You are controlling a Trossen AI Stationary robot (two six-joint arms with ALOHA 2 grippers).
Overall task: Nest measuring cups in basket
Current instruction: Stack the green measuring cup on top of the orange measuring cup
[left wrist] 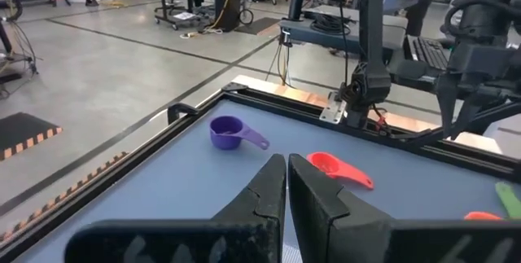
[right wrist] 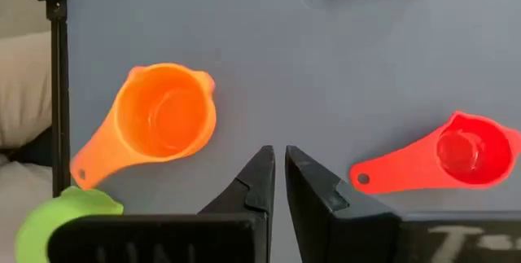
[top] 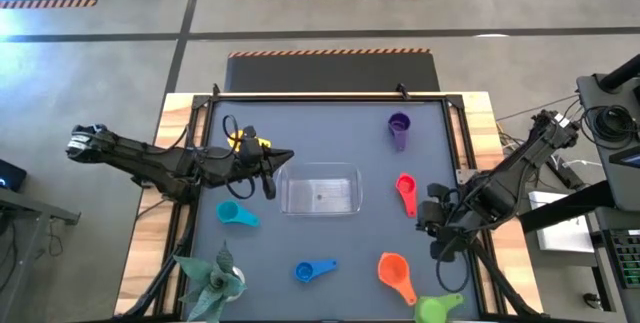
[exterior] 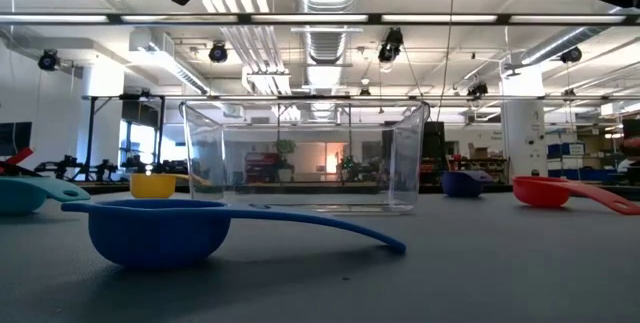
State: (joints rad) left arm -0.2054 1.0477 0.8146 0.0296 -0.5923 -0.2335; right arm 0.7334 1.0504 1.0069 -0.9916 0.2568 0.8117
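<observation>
Several measuring cups lie apart on the grey mat: yellow (top: 243,141), purple (top: 399,126), red (top: 405,192), orange (top: 394,271), green (top: 437,309), blue (top: 312,270) and teal (top: 236,213). The clear basket (top: 320,188) stands mid-table with nothing in it. My left gripper (top: 283,158) hangs shut above the table, between the yellow cup and the basket's left end; its fingers (left wrist: 286,183) point toward the table's right side. My right gripper (top: 432,225), also shut, hovers pointing down (right wrist: 279,165) between the orange cup (right wrist: 165,120) and the red cup (right wrist: 460,155).
A green artificial plant (top: 211,279) stands at the near left corner. A raised black frame (top: 320,95) rims the mat. In the low view the blue cup (exterior: 155,228) sits in front of the basket (exterior: 305,155). Bare mat lies between the basket and the red cup.
</observation>
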